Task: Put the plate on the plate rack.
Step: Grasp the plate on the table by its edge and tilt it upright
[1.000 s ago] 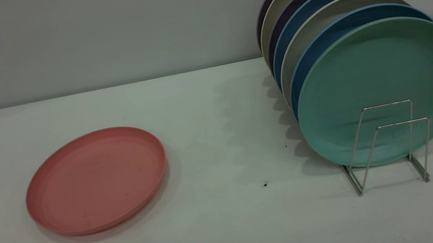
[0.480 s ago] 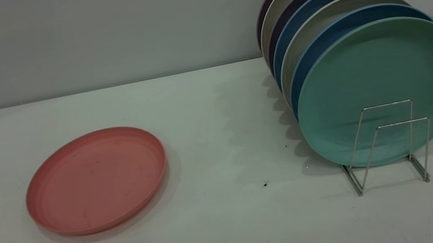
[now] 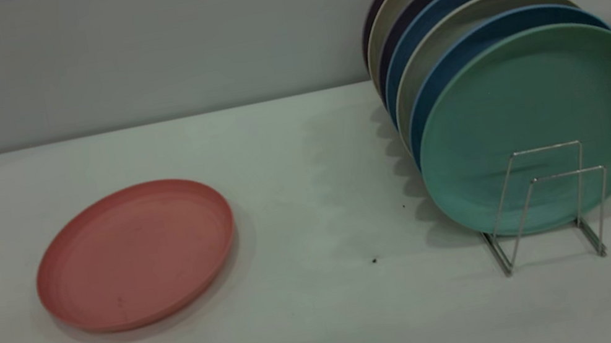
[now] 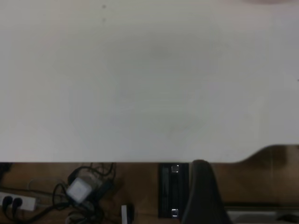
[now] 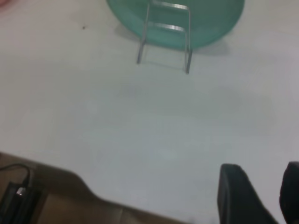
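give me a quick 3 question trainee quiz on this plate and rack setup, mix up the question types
1. True or false: the salmon-pink plate already stands in the plate rack.
2. Which plate stands nearest the rack's free front loops? A) purple B) teal-green C) beige
3. Fill in: in the exterior view, the pink plate lies flat on the table, to the ____ of the rack.

Key
1. False; it lies flat on the table, apart from the rack.
2. B, the teal-green plate.
3. left
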`<state>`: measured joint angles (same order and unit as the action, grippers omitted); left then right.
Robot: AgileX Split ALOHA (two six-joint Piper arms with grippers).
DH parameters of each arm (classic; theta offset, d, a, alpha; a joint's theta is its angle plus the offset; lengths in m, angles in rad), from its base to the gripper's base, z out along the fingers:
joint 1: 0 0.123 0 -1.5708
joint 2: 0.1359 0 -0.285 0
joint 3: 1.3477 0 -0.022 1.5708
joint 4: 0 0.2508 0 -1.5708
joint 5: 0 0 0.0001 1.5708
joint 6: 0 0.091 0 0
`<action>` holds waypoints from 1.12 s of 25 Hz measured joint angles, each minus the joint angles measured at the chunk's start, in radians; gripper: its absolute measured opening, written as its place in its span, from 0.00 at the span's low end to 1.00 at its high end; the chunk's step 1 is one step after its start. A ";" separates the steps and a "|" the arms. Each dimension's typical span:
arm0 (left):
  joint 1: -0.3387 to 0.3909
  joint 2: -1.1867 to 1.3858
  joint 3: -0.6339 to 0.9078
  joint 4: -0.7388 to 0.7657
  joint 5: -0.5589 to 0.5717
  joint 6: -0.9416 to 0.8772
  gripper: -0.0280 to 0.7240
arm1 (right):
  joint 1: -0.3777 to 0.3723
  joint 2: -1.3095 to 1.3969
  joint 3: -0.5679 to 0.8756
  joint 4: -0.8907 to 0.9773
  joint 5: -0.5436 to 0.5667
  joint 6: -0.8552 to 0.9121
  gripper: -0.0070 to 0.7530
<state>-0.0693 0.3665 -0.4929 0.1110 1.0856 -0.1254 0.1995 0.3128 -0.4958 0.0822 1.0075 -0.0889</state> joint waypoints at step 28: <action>0.018 0.973 -0.101 0.013 -0.655 -0.114 0.75 | 0.000 0.604 -0.149 0.242 -0.251 -0.262 0.32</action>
<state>-0.0514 1.3396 -0.5941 0.1235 0.4309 -0.2396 0.1995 0.9170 -0.6449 0.3242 0.7560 -0.3512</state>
